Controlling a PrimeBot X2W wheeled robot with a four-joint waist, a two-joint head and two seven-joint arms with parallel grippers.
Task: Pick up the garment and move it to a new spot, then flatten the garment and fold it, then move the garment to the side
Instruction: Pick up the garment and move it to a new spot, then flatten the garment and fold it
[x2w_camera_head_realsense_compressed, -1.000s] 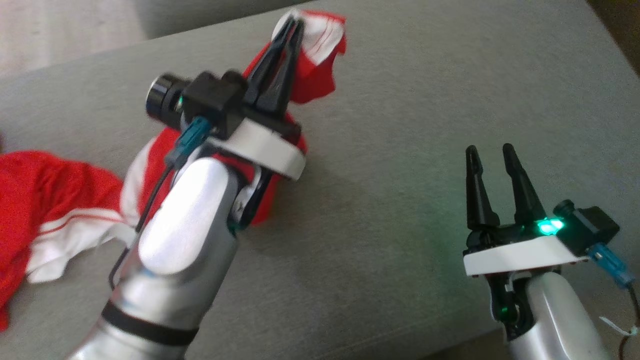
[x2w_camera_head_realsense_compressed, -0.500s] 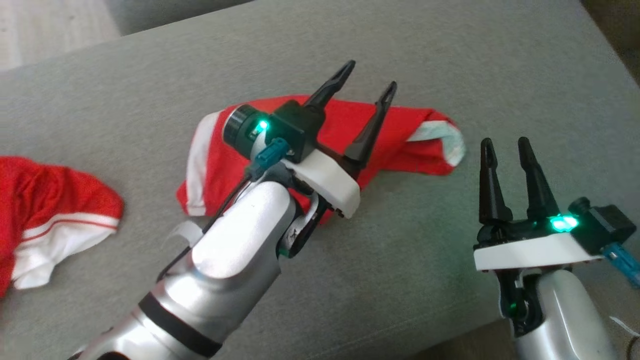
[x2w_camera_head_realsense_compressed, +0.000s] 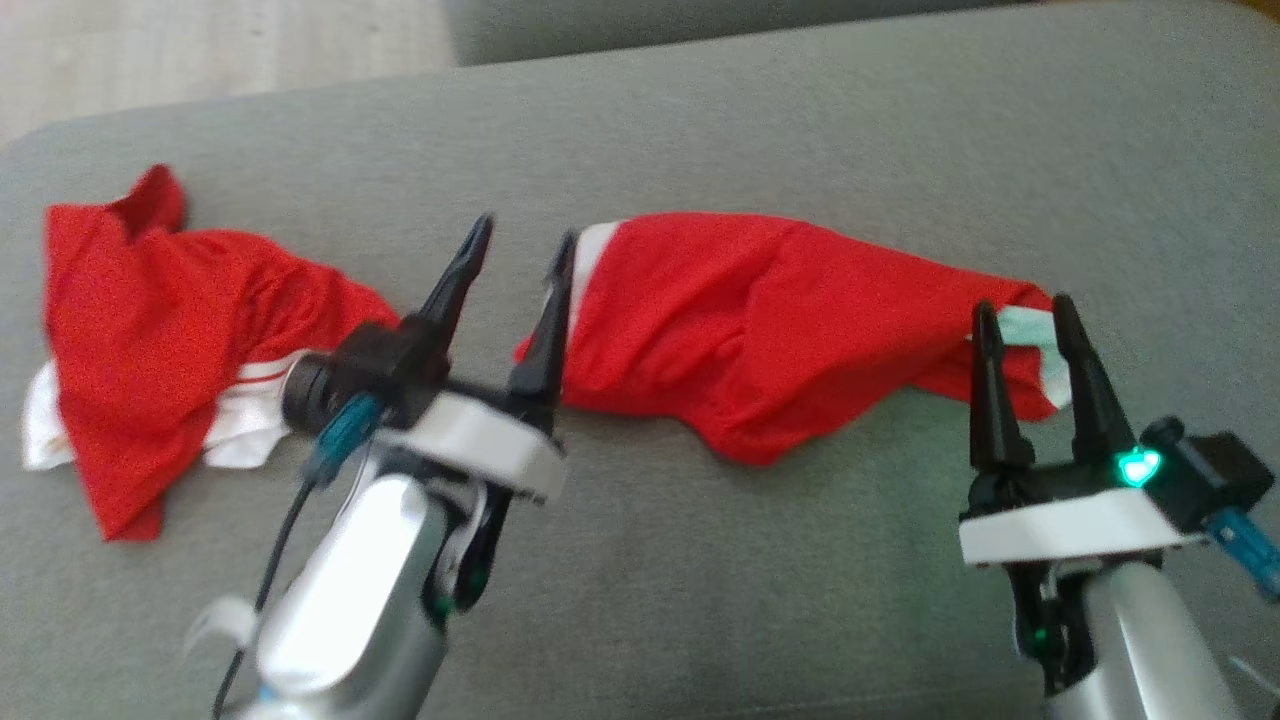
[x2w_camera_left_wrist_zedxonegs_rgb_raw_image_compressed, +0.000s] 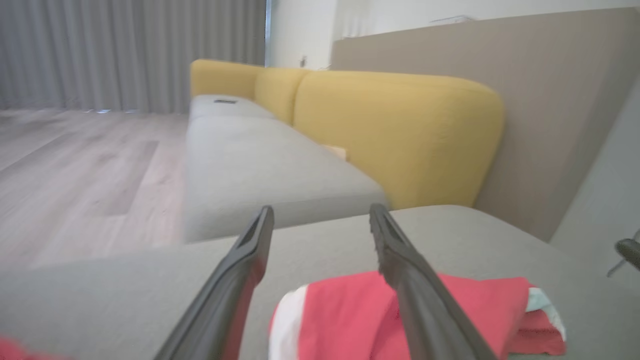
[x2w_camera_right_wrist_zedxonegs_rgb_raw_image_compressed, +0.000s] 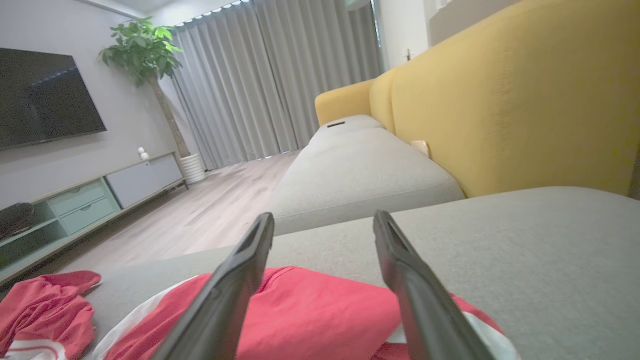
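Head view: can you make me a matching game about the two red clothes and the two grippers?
1 left gripper
2 right gripper
3 long red garment
4 crumpled red garment

A far left of the grey cushion
B open, by the long garment's white-banded end
C open, by the long garment's pale cuff end
D stretched across the middle

Pairs: 1-B, 2-C, 3-D, 4-A.

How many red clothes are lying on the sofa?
2. The crumpled red garment lies at the left of the grey cushion; the stretched red garment lies in the middle. Others may be hidden outside the views.
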